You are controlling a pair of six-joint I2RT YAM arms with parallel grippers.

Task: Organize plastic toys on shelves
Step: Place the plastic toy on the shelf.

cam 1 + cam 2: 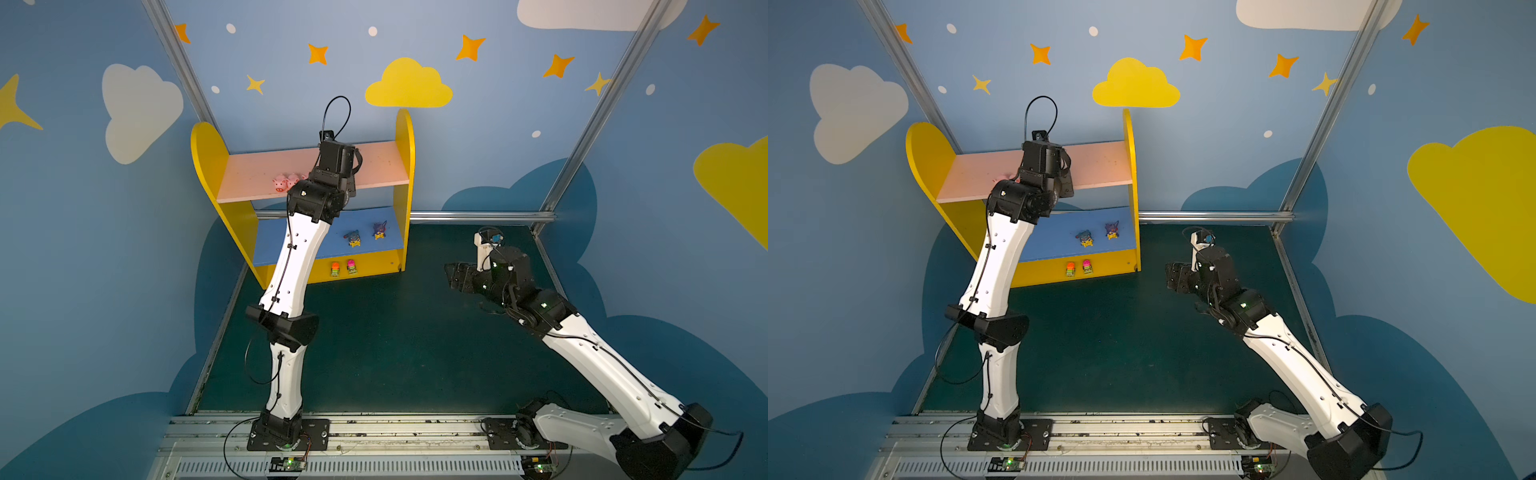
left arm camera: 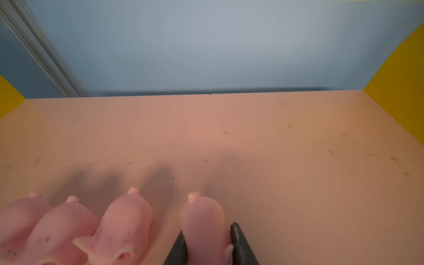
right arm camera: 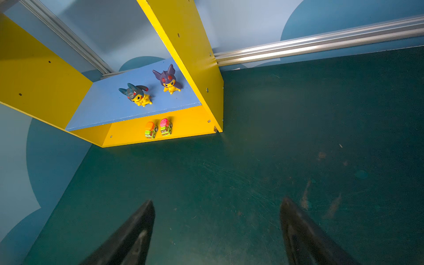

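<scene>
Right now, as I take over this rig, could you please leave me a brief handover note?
Left tool: shut on the fourth pig, at the pink board beside three pigs.
Right tool: open, empty, above the table.
Done: two yellow figures on the blue board; two cars on the yellow base.
To do: release the pig, withdraw.

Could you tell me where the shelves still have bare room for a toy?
Pink board: bare behind the pigs and from the held pig to the right panel; crowded front-left. Blue board: bare left of the figures. Base: bare either side of the cars.
</scene>
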